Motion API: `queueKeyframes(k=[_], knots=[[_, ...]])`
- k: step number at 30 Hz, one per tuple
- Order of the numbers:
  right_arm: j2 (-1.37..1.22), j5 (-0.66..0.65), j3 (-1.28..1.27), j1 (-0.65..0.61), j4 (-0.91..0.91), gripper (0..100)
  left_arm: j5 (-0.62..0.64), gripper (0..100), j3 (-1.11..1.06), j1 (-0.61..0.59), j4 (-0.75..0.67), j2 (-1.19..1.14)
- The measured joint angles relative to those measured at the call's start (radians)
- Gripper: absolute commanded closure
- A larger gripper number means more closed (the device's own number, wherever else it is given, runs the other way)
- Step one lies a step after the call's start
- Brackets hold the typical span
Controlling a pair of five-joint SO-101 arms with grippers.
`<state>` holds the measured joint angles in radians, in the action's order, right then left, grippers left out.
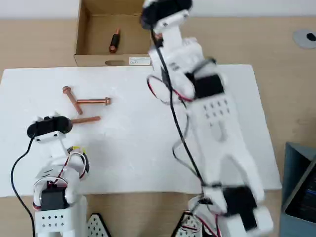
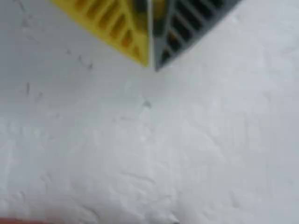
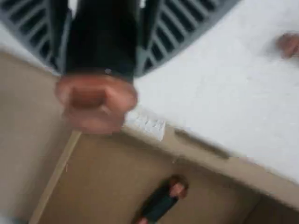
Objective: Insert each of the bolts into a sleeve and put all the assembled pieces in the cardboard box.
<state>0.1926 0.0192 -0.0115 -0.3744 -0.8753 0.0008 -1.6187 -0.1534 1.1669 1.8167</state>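
Bolt-and-sleeve piece (image 3: 96, 93) hung clamped in the right gripper (image 3: 100, 60), its copper head pointing out of the jaws toward the cardboard box (image 1: 98, 60). It was held at the box's edge, apparently so that a release would drop it beside the finished piece (image 1: 114, 41) already lying on the box floor. Three loose bolts (image 1: 94, 101) lay close together on the white mat (image 1: 138, 148) near the left gripper (image 2: 152, 63). That gripper's jaws were together and empty just above the mat, probably parked within reach of the bolts. The mat covered a light wooden table (image 1: 39, 44), and a dark grey object (image 1: 298, 187) stood off the mat's right side.
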Motion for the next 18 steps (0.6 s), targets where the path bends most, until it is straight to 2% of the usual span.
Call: queueKeyframes(k=[8, 18], knots=[[-0.391, -0.19, 0.281, 0.0, 0.17, 98.8, 0.0, 100, 0.0, 0.0, 0.0, 0.0], [-0.839, -0.414, 0.629, 0.0, 0.269, 98.8, 0.0, 100, 0.0, 0.0, 0.0, 0.0]])
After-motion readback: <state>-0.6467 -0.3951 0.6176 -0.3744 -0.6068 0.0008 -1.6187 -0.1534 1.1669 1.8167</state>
